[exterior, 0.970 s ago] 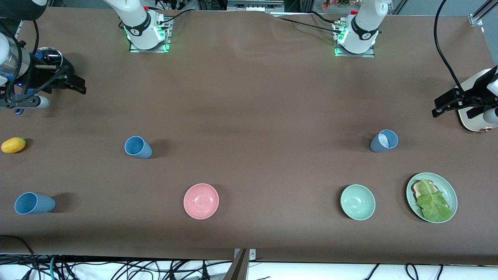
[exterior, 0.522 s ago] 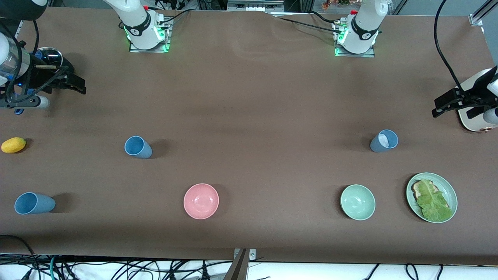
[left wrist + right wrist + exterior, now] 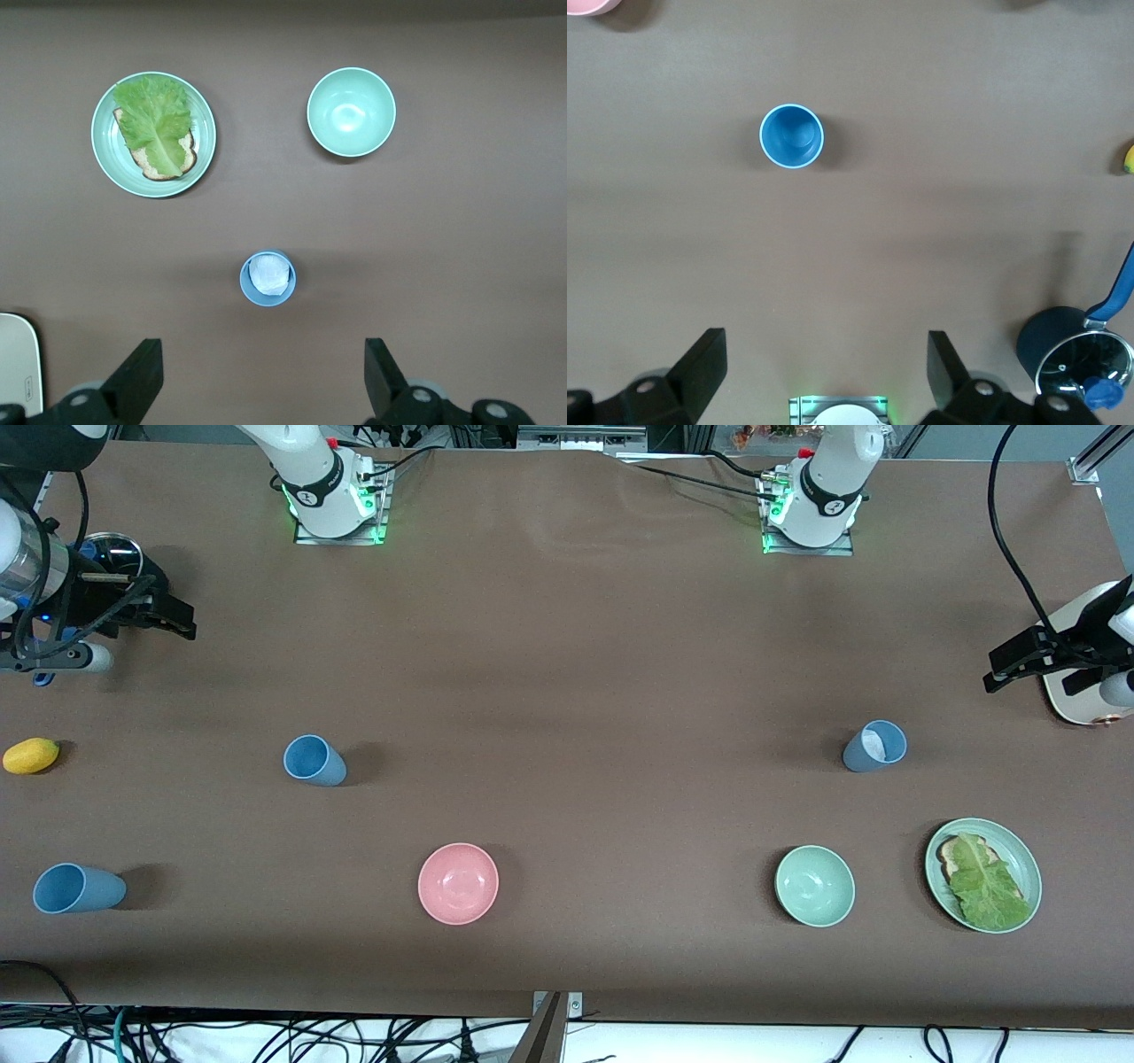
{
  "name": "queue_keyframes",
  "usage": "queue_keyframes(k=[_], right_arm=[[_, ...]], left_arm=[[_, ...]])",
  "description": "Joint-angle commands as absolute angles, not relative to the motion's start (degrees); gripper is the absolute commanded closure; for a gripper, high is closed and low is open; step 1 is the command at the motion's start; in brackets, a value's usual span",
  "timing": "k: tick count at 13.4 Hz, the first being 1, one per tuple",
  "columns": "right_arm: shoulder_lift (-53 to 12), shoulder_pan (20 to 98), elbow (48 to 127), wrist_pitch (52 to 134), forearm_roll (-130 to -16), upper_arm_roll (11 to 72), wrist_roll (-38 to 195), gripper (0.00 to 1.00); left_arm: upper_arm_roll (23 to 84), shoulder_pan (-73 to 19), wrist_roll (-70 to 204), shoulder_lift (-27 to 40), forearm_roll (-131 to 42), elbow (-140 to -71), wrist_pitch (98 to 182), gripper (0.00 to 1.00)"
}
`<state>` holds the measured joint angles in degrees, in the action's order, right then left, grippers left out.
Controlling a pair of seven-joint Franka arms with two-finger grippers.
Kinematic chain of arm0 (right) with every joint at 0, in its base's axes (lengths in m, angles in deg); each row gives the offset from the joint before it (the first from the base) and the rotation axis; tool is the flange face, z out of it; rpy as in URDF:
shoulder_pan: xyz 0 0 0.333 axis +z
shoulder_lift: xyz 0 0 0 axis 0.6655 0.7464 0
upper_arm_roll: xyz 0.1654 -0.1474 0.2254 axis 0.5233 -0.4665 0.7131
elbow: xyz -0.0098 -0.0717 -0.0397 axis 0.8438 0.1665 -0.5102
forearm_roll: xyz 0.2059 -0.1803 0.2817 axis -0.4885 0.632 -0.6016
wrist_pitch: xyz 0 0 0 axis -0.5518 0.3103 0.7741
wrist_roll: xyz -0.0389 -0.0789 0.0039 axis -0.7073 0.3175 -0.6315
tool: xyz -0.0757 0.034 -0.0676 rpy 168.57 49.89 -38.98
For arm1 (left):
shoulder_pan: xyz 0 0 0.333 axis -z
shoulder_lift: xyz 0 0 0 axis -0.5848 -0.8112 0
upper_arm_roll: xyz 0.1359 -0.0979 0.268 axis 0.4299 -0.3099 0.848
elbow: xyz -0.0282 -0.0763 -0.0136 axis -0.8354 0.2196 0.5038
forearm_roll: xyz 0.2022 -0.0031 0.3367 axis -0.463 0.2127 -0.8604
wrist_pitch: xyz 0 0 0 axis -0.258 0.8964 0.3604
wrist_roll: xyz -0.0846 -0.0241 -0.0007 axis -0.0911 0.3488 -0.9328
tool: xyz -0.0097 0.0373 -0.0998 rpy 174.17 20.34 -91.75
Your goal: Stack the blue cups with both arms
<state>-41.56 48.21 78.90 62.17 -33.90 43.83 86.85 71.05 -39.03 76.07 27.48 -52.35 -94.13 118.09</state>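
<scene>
Below the spread right gripper (image 3: 819,376) and spread left gripper (image 3: 257,381), upright blue cups (image 3: 792,135) (image 3: 267,278) suggest straight descents, fingers straddling rims.

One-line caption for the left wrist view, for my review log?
Open left end effector hovers above a blue cup with a whitish patch inside, a green bowl and a lettuce plate also in view.

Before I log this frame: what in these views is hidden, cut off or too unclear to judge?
- Whitish patch inside the blue cup: front and left wrist views, too small to identify.
- Pan: right wrist view, cut off by the frame edge; front view, covered by the right pincer.
- Cream-coloured object: front view, cut off by the edge and overlapped by the left pincer.
</scene>
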Motion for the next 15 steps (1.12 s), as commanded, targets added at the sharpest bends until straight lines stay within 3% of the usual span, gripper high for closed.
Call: queue_keyframes(k=[1, 15], right_arm=[[-41.3, 48.2, 77.6, 60.9, -34.1, 43.8, 87.1, 0.0], [-41.2, 48.1, 77.6, 60.9, -34.1, 43.5, 87.1, 0.0]], left_arm=[[71.0, -39.3, 76.4, 27.7, -52.4, -94.3, 118.4, 0.0], [71.1, -39.3, 75.6, 23.0, -52.4, -94.1, 118.4, 0.0]])
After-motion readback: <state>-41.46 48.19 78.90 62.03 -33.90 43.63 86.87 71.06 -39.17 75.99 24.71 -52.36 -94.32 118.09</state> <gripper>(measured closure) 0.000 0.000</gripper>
